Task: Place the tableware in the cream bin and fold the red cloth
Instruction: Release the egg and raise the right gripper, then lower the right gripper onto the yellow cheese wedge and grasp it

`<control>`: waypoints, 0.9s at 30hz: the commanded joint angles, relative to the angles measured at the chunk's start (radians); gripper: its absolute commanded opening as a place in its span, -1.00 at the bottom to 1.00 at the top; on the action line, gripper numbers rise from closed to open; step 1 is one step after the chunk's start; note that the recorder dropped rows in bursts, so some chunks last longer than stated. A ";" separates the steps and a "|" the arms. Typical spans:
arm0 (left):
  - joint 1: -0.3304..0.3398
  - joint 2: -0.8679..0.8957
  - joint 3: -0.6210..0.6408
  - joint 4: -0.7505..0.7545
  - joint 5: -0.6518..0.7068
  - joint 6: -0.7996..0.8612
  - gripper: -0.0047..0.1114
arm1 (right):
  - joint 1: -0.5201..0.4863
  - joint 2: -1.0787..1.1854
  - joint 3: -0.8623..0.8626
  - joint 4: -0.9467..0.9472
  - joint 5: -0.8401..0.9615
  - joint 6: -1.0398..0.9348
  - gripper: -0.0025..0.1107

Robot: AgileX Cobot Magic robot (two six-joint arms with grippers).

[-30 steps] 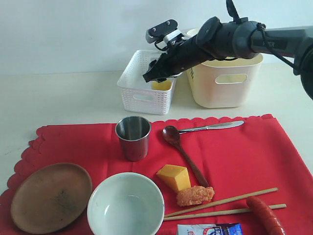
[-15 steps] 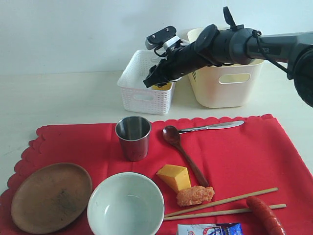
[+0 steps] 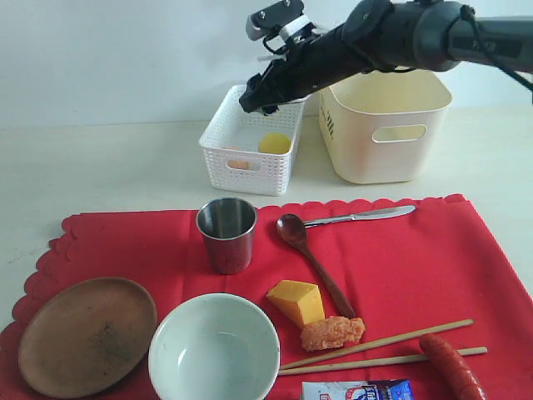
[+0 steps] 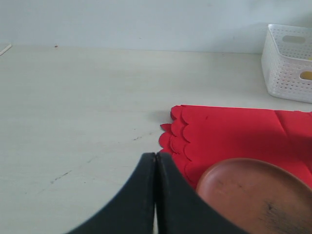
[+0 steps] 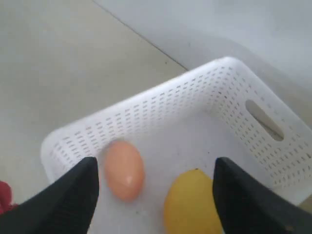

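Observation:
The red cloth (image 3: 400,258) lies flat and carries the steel cup (image 3: 226,234), brown wooden plate (image 3: 87,335), pale bowl (image 3: 214,348), dark wooden spoon (image 3: 312,257), metal knife (image 3: 360,216) and two chopsticks (image 3: 379,351). The cream bin (image 3: 385,127) stands behind the cloth. My right gripper (image 3: 250,103) hangs open above the white perforated basket (image 3: 248,139), nothing between its fingers. My left gripper (image 4: 155,161) is shut and empty, well above the table beside the cloth's corner (image 4: 229,131) and the plate (image 4: 253,195).
An egg (image 5: 124,168) and a lemon (image 5: 191,204) lie in the white basket (image 5: 161,112). On the cloth also sit a cheese wedge (image 3: 296,301), an orange food lump (image 3: 331,332), a sausage (image 3: 451,365) and a snack packet (image 3: 356,391).
My right arm has risen from inside the basket to above it. The egg now lies in the basket beside the lemon. The left arm has not moved.

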 commanded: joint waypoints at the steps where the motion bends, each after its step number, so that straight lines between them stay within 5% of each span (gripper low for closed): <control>1: 0.004 -0.007 0.001 0.001 -0.010 -0.004 -0.92 | -0.002 -0.079 -0.006 -0.029 0.090 0.051 0.19; 11: 0.004 -0.007 0.001 0.001 -0.010 -0.004 -0.92 | -0.002 -0.213 -0.006 -0.327 0.358 0.360 0.19; 22: 0.004 -0.007 0.001 0.001 -0.010 -0.004 -0.92 | 0.006 -0.241 -0.001 -0.333 0.705 0.458 0.14; 27: 0.004 -0.007 0.001 0.001 -0.010 -0.004 -0.92 | 0.040 -0.354 0.211 -0.336 0.618 0.446 0.14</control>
